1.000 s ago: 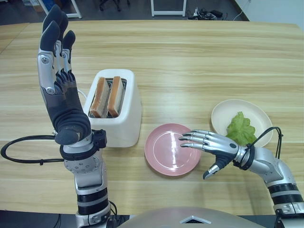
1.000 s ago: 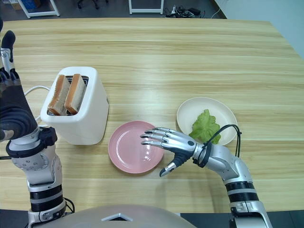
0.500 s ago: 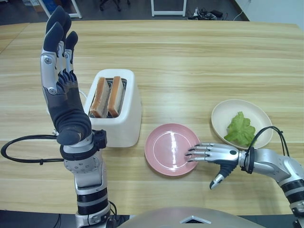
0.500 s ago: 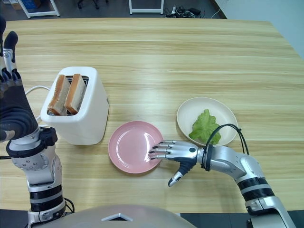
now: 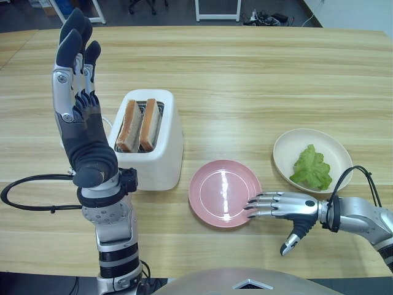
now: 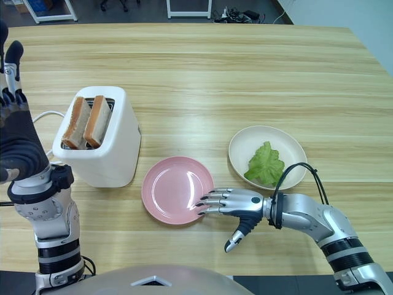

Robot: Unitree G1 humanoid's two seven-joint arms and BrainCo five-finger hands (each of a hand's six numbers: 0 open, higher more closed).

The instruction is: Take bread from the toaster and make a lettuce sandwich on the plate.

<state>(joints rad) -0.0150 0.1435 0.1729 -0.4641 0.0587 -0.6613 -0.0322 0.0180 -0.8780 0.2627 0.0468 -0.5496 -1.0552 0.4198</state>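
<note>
A white toaster [image 5: 154, 140] stands at the left with two slices of bread [image 5: 139, 125] upright in its slots. My left hand [image 5: 78, 110] is raised high just left of the toaster, fingers straight and spread, holding nothing. A pink plate [image 5: 221, 192] lies empty in the middle. My right hand [image 5: 284, 206] lies low and flat at the plate's near right rim, fingertips touching the rim, fingers extended. A green lettuce leaf [image 5: 311, 169] rests in a cream bowl [image 5: 288, 145] to the right.
A black cable [image 5: 27, 182] loops out from my left arm at the near left. The toaster's white cord [image 6: 38, 117] runs off to the left. Bare wooden table [image 5: 245, 80] stretches behind the toaster and dishes.
My right hand has dropped from above the pink plate and drawn back toward me to the plate's near right rim. The plate has shifted slightly right. The left hand has barely moved.
</note>
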